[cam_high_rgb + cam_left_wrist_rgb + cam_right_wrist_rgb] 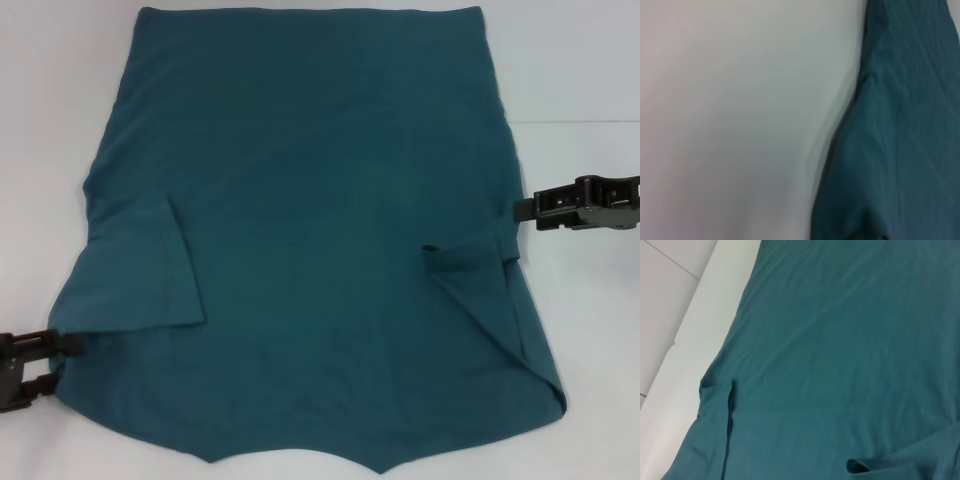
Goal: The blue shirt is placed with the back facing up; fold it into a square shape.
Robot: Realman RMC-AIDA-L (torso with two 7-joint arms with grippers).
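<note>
A: Where's the shirt (320,230)?
B: Spread flat on the white table (60,120), plain side up, no lettering showing. Both sleeves are folded inward onto the body; the left sleeve (150,270) lies as a flap, the right sleeve (480,290) is creased along the right side. The collar end points toward the robot.
A: Left gripper (62,352)?
B: At the shirt's near left edge, low on the table, touching or just at the fabric by the left sleeve's corner. It's open.
A: Right gripper (520,209)?
B: At the shirt's right edge, about mid-height, tip well above the fabric. Can't tell its state.
A: Wrist views?
B: Left wrist shows the shirt's edge against the table. Right wrist shows mostly shirt and a sleeve fold.
</note>
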